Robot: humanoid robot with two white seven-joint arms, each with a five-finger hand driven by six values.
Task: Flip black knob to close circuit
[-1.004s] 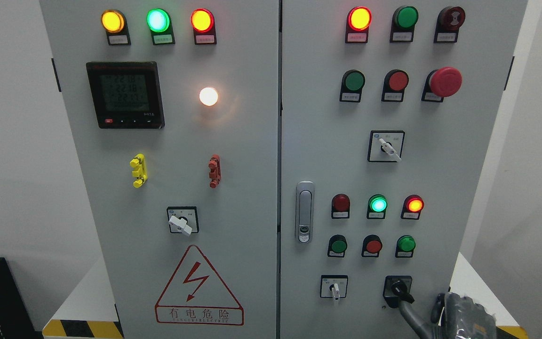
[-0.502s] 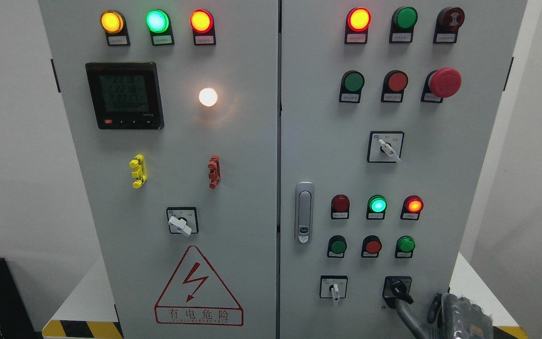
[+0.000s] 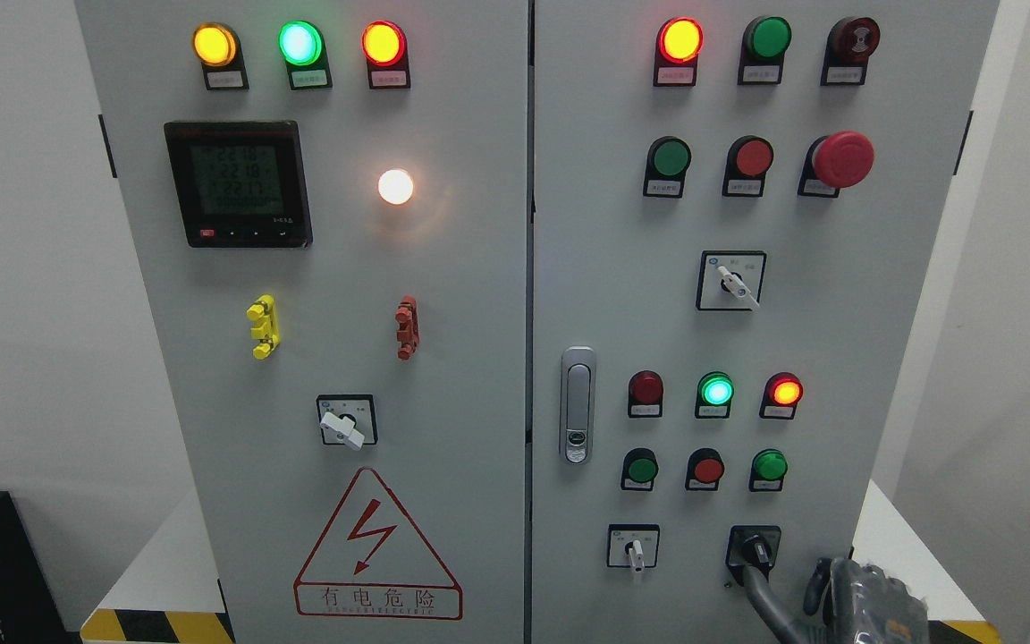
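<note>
The right hand at five o'clock rests one grey finger on the black knob, grasping nothing, its other fingers loosely curled.

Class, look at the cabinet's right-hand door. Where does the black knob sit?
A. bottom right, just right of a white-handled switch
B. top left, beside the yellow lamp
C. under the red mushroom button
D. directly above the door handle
A: the black knob sits in the bottom row, right of the white-handled switch, with the right hand just below it.
</note>
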